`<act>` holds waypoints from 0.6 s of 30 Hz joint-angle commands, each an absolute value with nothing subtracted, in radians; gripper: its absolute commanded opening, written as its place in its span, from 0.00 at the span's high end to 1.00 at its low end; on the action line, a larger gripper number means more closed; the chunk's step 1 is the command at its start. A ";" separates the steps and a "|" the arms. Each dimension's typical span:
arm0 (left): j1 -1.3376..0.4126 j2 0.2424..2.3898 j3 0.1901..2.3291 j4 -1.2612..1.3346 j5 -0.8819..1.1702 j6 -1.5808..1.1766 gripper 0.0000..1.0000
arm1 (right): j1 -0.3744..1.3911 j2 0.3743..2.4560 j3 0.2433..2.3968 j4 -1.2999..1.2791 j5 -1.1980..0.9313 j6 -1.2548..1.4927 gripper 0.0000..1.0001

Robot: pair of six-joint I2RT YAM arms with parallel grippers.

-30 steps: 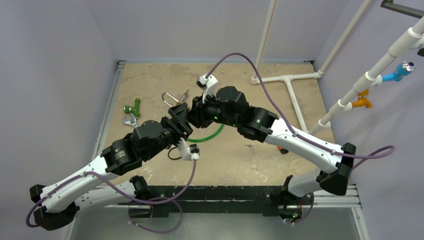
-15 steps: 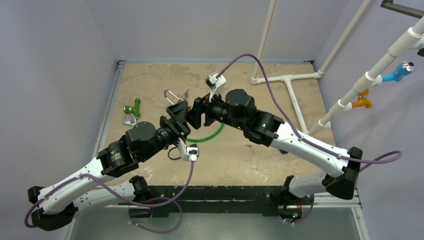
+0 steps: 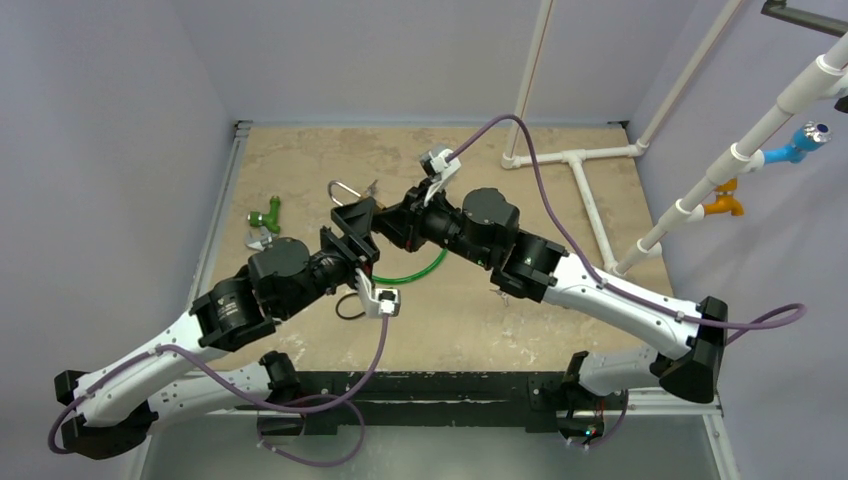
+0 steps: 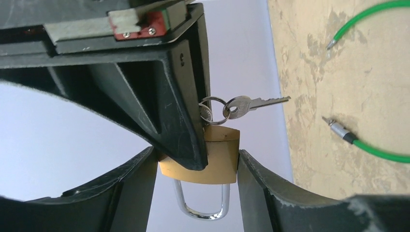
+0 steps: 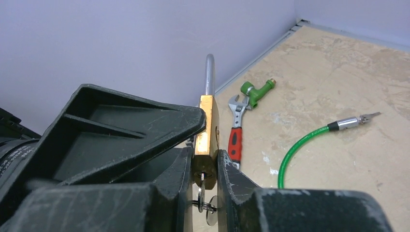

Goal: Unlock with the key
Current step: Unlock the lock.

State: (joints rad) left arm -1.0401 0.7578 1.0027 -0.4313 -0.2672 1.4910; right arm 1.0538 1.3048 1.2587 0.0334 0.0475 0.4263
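A brass padlock (image 4: 220, 162) hangs in the air with its steel shackle (image 3: 343, 192) pointing away from the arms. My left gripper (image 4: 197, 159) is shut on the padlock's two narrow sides. My right gripper (image 5: 205, 152) comes from the opposite side, its fingers (image 5: 232, 179) pressed on the flat faces at the lock's keyhole end. A key (image 5: 200, 186) sits in the keyhole, edge-on in the gap between those fingers. A key ring (image 4: 215, 108) and a second key (image 4: 251, 102) stick out beside them. From above, both grippers meet at the padlock (image 3: 360, 208).
On the table lie a green cable (image 3: 415, 272), a red-handled adjustable wrench (image 5: 234, 140), a green fitting (image 3: 267, 215) and a small black loop (image 3: 347, 310). White pipes (image 3: 580, 170) stand at the back right. Purple walls close in the left and back.
My right gripper closed further on the padlock's keyhole end, and its wrist has turned. The left gripper kept its hold and rose a little.
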 commanded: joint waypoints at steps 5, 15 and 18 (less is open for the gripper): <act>-1.040 0.740 1.165 -0.392 -0.219 1.182 0.21 | 1.062 1.172 1.181 0.118 0.004 0.435 1.00; -0.889 0.843 1.589 -0.982 0.171 0.638 0.00 | 1.060 1.116 1.234 -0.075 -0.176 0.324 1.00; -0.849 0.905 1.694 -1.105 0.298 0.591 0.00 | 1.061 1.140 1.287 -0.151 -0.190 0.290 1.00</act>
